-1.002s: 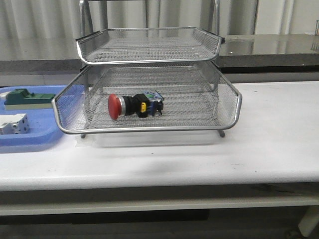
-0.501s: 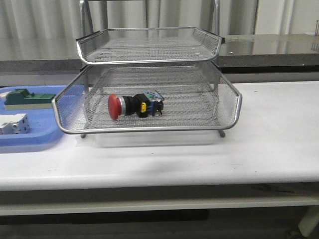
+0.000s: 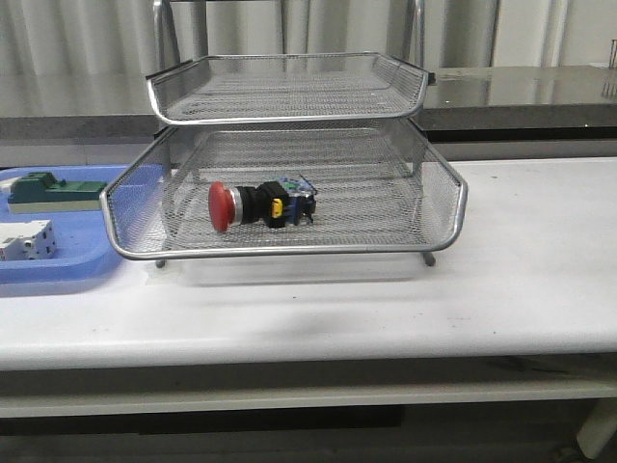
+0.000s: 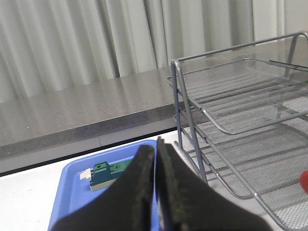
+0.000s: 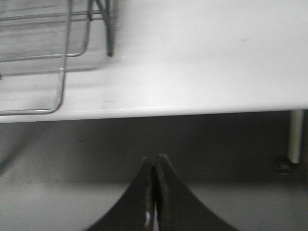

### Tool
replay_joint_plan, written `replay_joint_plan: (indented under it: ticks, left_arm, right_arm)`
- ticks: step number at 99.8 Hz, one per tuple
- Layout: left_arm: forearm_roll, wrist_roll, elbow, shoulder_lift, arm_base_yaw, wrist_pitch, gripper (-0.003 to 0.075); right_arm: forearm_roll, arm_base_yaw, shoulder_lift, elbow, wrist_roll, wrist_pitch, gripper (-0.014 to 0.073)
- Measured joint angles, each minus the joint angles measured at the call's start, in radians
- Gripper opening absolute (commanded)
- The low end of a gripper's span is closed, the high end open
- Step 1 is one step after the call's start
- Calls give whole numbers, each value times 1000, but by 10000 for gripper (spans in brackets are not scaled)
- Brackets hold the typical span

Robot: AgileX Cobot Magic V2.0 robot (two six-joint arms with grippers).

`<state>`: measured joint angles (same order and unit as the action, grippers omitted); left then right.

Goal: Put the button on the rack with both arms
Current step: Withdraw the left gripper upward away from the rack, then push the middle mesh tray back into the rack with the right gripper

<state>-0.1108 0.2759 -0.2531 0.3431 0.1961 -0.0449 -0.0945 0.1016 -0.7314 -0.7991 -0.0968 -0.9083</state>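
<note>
Nothing has shifted since a second ago: the button (image 3: pixel 258 205) lies on its side in the pulled-out tier of the rack (image 3: pixel 289 145), red head toward the bench's left edge. Left gripper (image 4: pixel 156 147) and right gripper (image 5: pixel 156 161) are pressed together, empty. The rack's top is cut off.

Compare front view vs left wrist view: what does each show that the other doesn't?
Front only: the whole button lying in the rack's pulled-out tier, the white block, and the table's front edge. Left wrist only: the left gripper, fingers shut, empty. Both: the rack, the blue tray, the green-topped block, and the button's red head.
</note>
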Motion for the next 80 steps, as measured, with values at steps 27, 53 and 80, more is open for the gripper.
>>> replay_joint_plan:
  ticks: [27, 53, 80]
  left_arm:
    - [0, 0, 0, 0, 0, 0, 4]
    - [0, 0, 0, 0, 0, 0, 4]
    - [0, 0, 0, 0, 0, -1, 4]
  right_arm:
    - [-309, 7, -236, 0, 262, 58, -66]
    - [-375, 173, -465, 0, 342, 163, -66]
    - [-366, 393, -691, -61, 348, 261, -66]
